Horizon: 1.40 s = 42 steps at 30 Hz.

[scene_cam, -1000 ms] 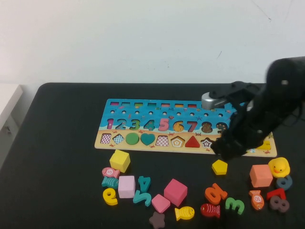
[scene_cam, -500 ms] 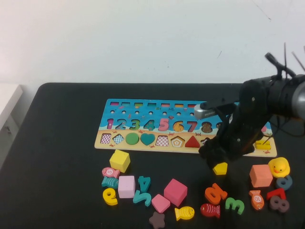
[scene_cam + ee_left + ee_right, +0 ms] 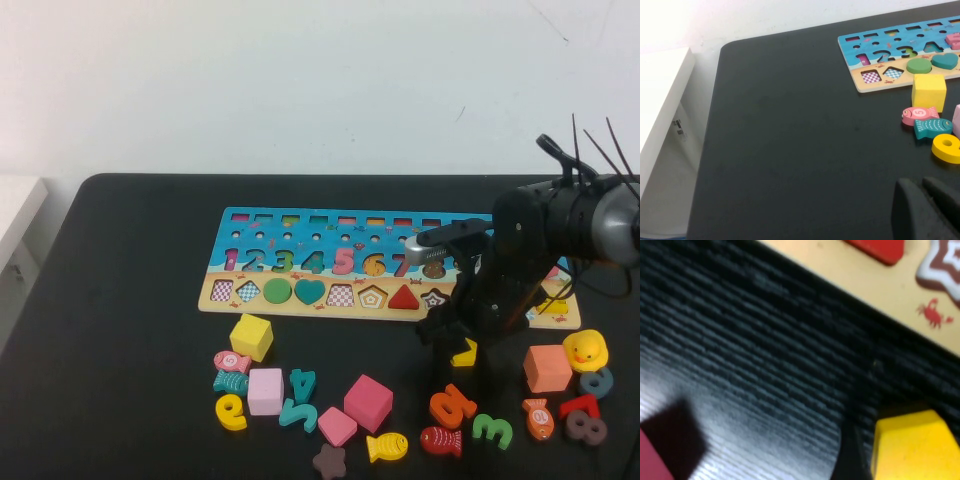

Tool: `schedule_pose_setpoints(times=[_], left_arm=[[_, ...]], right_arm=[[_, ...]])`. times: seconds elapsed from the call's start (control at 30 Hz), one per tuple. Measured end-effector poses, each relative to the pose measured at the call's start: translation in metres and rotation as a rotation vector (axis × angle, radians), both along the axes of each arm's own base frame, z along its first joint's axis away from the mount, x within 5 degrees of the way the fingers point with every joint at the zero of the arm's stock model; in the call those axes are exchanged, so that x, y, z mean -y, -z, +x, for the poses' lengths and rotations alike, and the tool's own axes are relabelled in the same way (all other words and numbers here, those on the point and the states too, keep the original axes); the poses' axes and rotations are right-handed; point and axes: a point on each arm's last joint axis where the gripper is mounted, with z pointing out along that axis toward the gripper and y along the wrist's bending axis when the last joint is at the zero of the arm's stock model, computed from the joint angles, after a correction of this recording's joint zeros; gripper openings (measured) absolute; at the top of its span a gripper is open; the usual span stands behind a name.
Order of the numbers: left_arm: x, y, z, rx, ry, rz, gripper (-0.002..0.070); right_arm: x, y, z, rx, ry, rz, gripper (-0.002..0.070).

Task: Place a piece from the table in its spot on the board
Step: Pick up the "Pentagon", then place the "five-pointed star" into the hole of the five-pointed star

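Nearest the camera, along the front of the matte black table [image 3: 130, 300], loose wooden pieces lie scattered: five fish, a dark star, three pink blocks, one orange block [image 3: 547, 368], one yellow cube [image 3: 251, 337], a glossy yellow duck [image 3: 586, 350], and several painted numerals. Just behind them, the right gripper [image 3: 458, 345] hangs low over the tabletop, its black fingers spread wide and holding nothing. The piece [image 3: 464, 353], a small flat yellow pentagon, lies on the table right at those fingertips, mostly hidden by the arm in the high view; in the right wrist view its yellow face [image 3: 915, 450] sits just beside one dark finger [image 3: 847, 455], though actual touch cannot be judged. Farther back lies the board [image 3: 300, 225], a long wooden rectangle with a blue top, coloured numerals and a sandy strip of shape slots holding a green circle, a teal heart and a red triangle. The left gripper [image 3: 927, 210] shows only as a dark edge over bare table far to the left, near the yellow cube; it is closed.
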Motion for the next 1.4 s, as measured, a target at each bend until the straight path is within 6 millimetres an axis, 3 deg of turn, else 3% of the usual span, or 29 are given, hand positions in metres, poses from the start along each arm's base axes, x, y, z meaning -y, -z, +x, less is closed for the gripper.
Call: schedule_pose_setpoints(times=[0.23,0.53,0.73,0.9,1.17,1.4], left_arm=[[0.0,0.0,0.0,0.0,0.0,0.0,-0.0001],[0.0,0.0,0.0,0.0,0.0,0.0,-0.0001],[0.0,0.0,0.0,0.0,0.0,0.0,-0.0001],[0.0,0.0,0.0,0.0,0.0,0.0,-0.0001],[0.0,0.0,0.0,0.0,0.0,0.0,-0.0001],[0.0,0.0,0.0,0.0,0.0,0.0,-0.0001]], right_arm=[[-0.001,0.001,0.001,0.005,0.004,0.006,0.0487],[-0.001,0.001,0.001,0.005,0.002,0.005,0.0372],[-0.001,-0.001,0.002,0.004,0.0,0.006,0.0367],[-0.005,-0.021,0.007,-0.039,-0.019,-0.005,0.0367],[-0.014,-0.072,0.029,0.044,-0.039,0.024,0.0366],[-0.015,-0.077,0.034,0.084,-0.043,0.027,0.0366]])
